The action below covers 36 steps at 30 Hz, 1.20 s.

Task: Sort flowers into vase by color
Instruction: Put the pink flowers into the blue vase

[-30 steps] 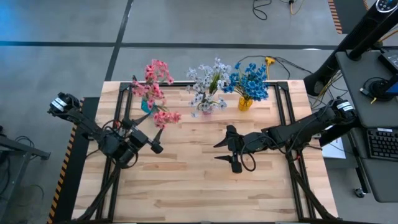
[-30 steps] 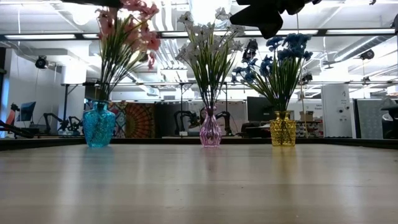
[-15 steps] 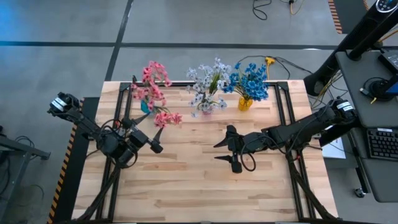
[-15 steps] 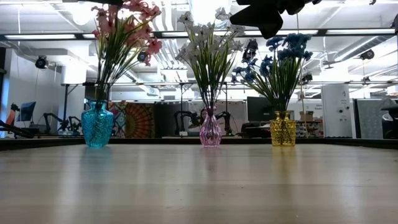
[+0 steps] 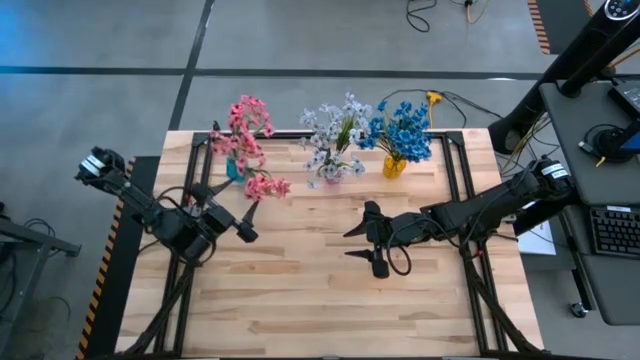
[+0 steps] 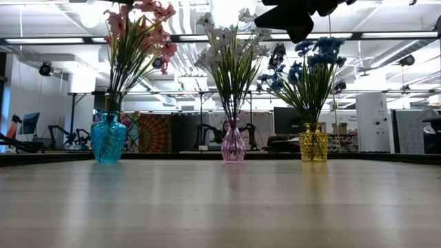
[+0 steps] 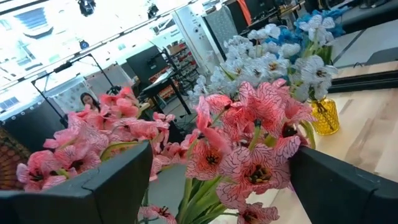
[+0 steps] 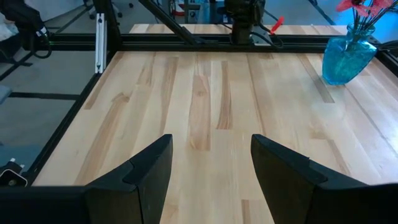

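Three vases stand in a row near the table's far edge. A teal vase [image 5: 233,170] [image 6: 108,138] holds the pink flowers [image 5: 250,150] [image 6: 138,34]. A pink vase [image 5: 331,178] [image 6: 233,143] holds the pale lavender-white flowers [image 5: 332,135]. A yellow vase [image 5: 394,166] [image 6: 313,142] holds the blue flowers [image 5: 403,130]. My left gripper [image 5: 232,205] [image 7: 217,180] is open just near of the teal vase. A low pink spray [image 5: 267,186] [image 7: 249,143] sits in front of its fingers, and I see no touch. My right gripper [image 5: 365,240] [image 8: 211,168] hangs open over the table's middle.
Black frame rails [image 5: 455,170] run along the table's left, right and far sides. Bare wood [image 5: 300,290] fills the near half of the table. In the right wrist view the teal vase [image 8: 347,59] stands far ahead of the fingers.
My left gripper has stayed open and hardly moved. The pink sprays in the teal vase have swayed and now stand slightly more upright. My right arm has kept still.
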Motion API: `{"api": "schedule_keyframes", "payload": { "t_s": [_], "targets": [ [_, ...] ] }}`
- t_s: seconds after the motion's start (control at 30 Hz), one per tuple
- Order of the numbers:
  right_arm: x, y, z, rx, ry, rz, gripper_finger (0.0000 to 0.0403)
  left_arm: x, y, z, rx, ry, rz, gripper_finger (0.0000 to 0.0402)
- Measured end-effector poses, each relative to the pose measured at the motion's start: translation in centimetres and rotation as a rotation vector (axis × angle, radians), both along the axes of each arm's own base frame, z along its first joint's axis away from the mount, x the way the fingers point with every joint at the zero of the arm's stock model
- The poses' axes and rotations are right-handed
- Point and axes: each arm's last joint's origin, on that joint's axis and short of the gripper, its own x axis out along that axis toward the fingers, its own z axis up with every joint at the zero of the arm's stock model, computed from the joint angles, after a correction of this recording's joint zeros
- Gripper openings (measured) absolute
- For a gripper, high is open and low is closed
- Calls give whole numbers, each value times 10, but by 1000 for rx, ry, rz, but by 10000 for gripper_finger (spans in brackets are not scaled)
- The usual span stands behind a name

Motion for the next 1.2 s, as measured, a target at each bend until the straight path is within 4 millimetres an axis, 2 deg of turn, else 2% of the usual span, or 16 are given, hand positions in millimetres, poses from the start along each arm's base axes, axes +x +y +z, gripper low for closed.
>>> {"api": "schedule_keyframes", "payload": {
  "t_s": [0.3,0.83,1.2],
  "targets": [
    [0,-1,0,-7,-3,-23,210,-12,12,13,-45,-60,12,343],
    [3,-2,8,-64,-94,-83,210,-19,24,21,-48,-66,48,343],
    [3,-2,8,-60,-92,-82,210,-38,38,35,-117,-162,47,343]
  ]
}}
